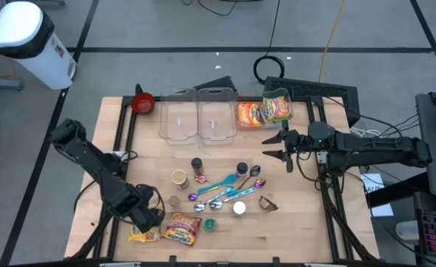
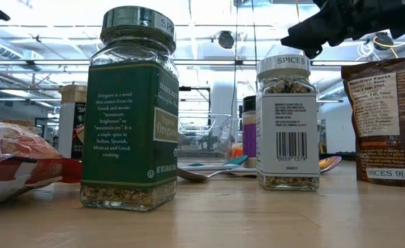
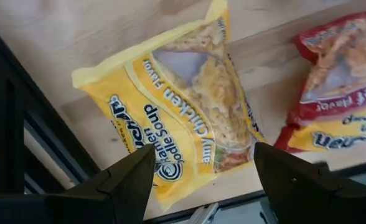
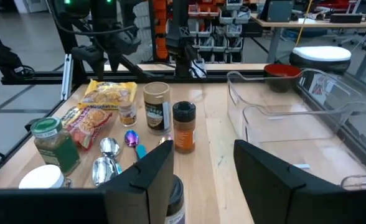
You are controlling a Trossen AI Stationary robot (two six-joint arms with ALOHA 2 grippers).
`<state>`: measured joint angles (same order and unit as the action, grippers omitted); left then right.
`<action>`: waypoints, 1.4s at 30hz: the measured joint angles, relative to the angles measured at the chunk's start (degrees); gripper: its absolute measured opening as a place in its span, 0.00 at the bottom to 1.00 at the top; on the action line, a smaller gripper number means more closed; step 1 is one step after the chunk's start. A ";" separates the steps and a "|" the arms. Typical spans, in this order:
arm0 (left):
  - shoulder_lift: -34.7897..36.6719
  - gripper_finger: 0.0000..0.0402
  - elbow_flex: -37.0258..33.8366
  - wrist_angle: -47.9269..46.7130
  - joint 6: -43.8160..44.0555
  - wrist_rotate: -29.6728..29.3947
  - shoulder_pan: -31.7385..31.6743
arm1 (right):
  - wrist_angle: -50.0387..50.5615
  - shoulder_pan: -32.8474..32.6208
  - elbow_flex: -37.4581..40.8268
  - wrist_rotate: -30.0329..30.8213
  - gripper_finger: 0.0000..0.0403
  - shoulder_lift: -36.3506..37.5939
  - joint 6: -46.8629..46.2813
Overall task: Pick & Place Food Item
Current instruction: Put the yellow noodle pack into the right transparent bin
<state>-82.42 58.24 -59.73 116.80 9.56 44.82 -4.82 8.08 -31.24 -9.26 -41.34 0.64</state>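
Note:
A yellow chicken noodle soup packet [image 3: 189,118] lies flat on the wooden table near its front left corner [image 1: 141,235]. A red noodle packet [image 3: 342,93] lies flat beside it [image 1: 181,228]. My left gripper [image 3: 201,180] hangs over the yellow packet [image 1: 147,221], pointing down. It is open, one finger on either side of the packet's near end, clear of it. My right gripper [image 1: 273,146] hovers level above the table's far right part. It is open with nothing between its fingers [image 4: 205,174].
Spice jars [image 1: 197,167], spoons [image 1: 218,185] and small lids [image 1: 239,208] crowd the table's middle. Two clear bins [image 1: 198,115], a red bowl [image 1: 143,102] and more noodle packets [image 1: 265,111] stand along the far edge. A black frame rail [image 3: 21,137] runs beside the yellow packet.

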 joint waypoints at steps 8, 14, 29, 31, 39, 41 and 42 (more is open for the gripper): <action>-1.58 0.70 0.00 -2.00 5.80 -2.22 1.12 | -0.05 0.00 0.00 -2.90 0.40 0.02 -0.23; -1.58 0.70 -2.89 -1.17 13.19 1.69 1.81 | -0.04 0.00 0.00 -3.08 0.40 0.02 -0.22; -0.32 0.69 -11.05 13.19 15.46 5.46 4.02 | 0.37 0.00 0.00 -3.08 0.40 0.02 -0.01; 0.10 0.66 -11.10 13.01 16.18 5.60 4.07 | 0.36 0.00 0.00 -3.07 0.40 0.02 -0.02; 0.67 0.34 -11.19 13.16 17.16 5.63 4.07 | 0.35 0.01 -0.01 -3.05 0.40 0.02 0.00; 0.69 0.27 -11.19 13.16 17.04 5.37 4.09 | 0.35 0.00 0.00 -3.05 0.40 0.02 0.00; 0.71 0.23 -11.19 13.21 16.88 5.25 4.09 | 0.37 0.00 0.00 -3.05 0.40 0.02 0.00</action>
<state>-81.71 47.05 -46.52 133.68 14.81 48.90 -4.45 8.08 -31.24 -12.32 -41.32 0.64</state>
